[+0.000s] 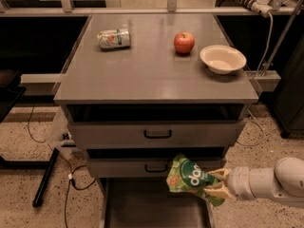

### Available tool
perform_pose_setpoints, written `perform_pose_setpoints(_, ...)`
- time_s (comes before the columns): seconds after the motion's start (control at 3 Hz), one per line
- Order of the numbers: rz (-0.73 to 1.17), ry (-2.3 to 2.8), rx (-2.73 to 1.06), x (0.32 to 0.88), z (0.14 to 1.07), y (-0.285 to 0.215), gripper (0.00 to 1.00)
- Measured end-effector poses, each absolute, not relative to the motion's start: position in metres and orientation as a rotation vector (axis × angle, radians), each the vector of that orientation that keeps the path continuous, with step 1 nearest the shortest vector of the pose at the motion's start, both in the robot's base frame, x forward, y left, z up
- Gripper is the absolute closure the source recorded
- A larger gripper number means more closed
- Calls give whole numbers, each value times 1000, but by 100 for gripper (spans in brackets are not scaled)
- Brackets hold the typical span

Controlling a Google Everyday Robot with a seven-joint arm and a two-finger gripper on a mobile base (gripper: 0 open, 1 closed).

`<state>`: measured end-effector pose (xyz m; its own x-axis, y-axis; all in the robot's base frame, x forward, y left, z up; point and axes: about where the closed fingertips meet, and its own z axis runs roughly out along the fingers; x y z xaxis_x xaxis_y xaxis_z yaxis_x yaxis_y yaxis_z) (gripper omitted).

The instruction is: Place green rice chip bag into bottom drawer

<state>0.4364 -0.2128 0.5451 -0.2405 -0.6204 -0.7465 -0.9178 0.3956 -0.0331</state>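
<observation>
The green rice chip bag [189, 179], light green with a dark green round logo, hangs in the air in front of the middle drawer and above the open bottom drawer [152, 205]. My gripper [213, 183] reaches in from the lower right on a white arm and is shut on the bag's right edge. The bottom drawer is pulled out, a shallow grey tray at the bottom of the camera view; the bag is above its right part.
On the cabinet top lie a small green-and-white can [114, 38], a red apple [184, 42] and a white bowl [223, 59]. Two upper drawers with black handles [157, 134] are closed. Cables and a black stand leg [45, 177] lie on the floor at left.
</observation>
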Motion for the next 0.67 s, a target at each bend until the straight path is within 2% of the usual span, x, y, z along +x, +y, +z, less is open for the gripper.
perform_pose_setpoints(0.67,524,2093,-1373,437,439,-193,100)
